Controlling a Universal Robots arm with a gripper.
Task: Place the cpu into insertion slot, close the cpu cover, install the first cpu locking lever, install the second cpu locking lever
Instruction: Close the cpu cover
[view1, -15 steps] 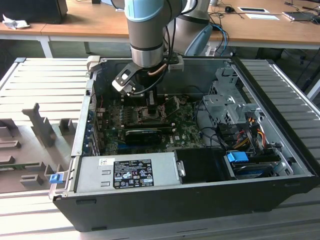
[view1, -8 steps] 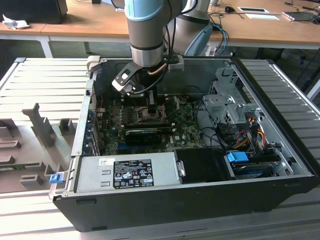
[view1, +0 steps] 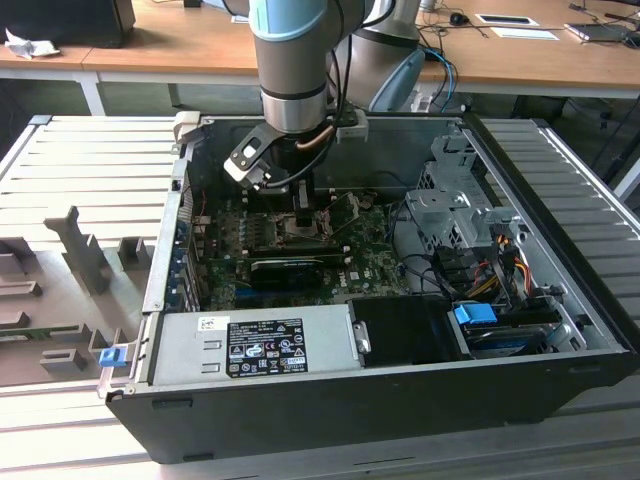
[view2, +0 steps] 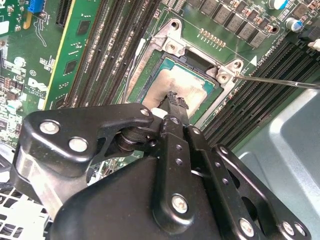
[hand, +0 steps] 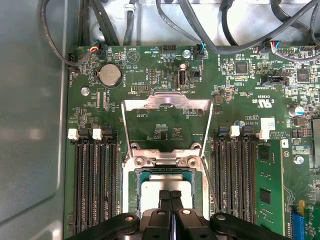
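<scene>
Gripper (hand: 170, 196) fingers pinched fully together, gripping nothing, tips on cpu (hand: 150, 192) face. Cpu lies flat inside insertion slot (hand: 137, 187), just above centre of exterior view. Cpu cover (hand: 167, 101) stands open. Advice: light pressure only, confirm chip seated square.

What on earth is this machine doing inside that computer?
A robot arm is reaching down into an open computer case. Its gripper, with fingers together, sits right over the cpu. The cpu lies flat in the insertion slot on the green circuit board. The cpu cover stands flipped open at the slot's edge, so it is not yet closed.
</scene>
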